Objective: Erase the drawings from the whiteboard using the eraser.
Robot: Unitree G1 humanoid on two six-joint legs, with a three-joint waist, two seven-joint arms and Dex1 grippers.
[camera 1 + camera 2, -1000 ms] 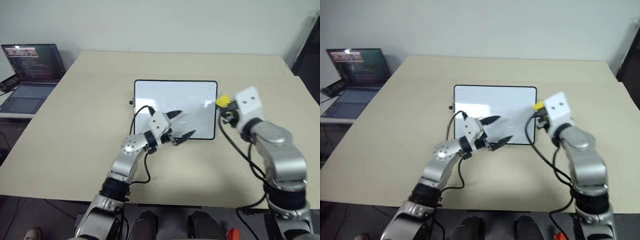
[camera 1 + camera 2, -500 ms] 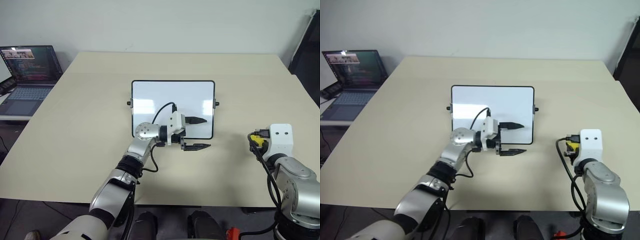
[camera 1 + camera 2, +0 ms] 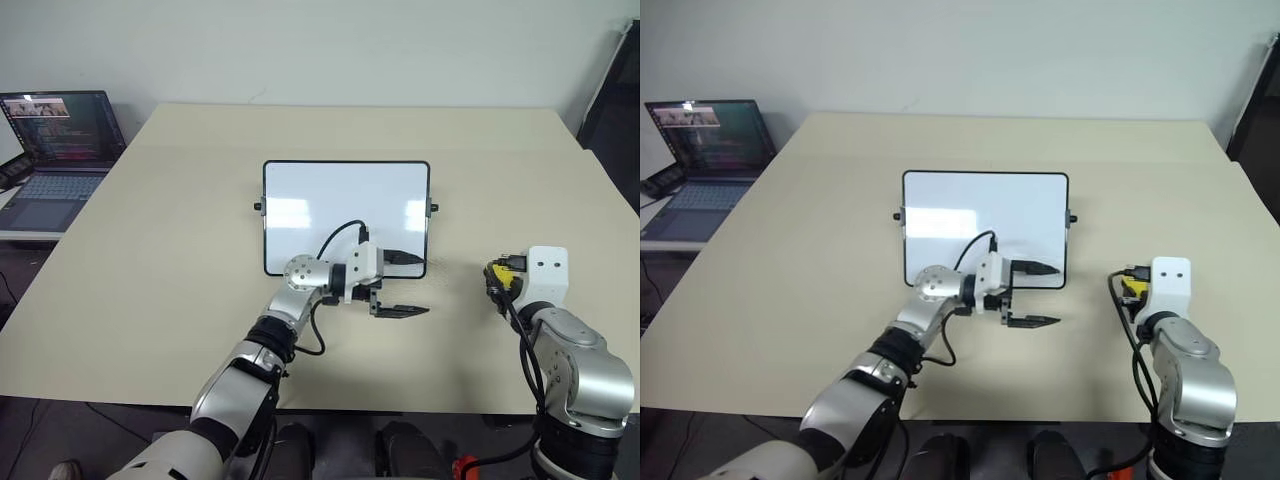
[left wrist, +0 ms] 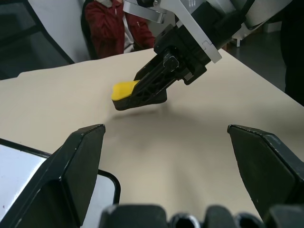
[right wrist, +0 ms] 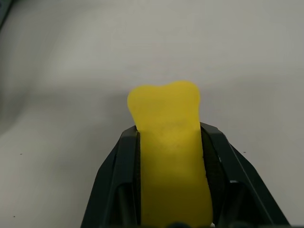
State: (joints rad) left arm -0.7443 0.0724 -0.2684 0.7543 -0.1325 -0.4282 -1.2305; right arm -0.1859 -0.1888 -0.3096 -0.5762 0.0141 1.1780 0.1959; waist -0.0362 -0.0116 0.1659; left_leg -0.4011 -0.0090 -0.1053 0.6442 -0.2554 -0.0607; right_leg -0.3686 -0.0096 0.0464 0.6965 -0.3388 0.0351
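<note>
Right gripper (image 5: 168, 156) is clamped on the eraser (image 5: 168, 142), yellow foam squeezed between both fingers, dark base low in the grip. It sits low over bare table (image 3: 180, 250), well to the right of the whiteboard (image 3: 345, 195) and off it. In the left wrist view the eraser tip hangs just above the tabletop, not clearly touching.

Left gripper (image 3: 400, 285) is spread wide and empty, fingers pointing right, one over the board's near right corner, the other over table in front of the frame.

Board surface reads plain white from the head cameras; the drawings are either gone or too faint to pick out at this range, can't tell which.

Step in hand, my read: either setting the eraser down or lining up another pass. If marks are left:
- bring the eraser back over the board flat, wiping face down, not on an edge
- light, even pressure; the board is small and will likely slide
- left gripper should pin the near frame edge, clear of the wipe path
- short overlapping strokes, stay inside the frame
</note>
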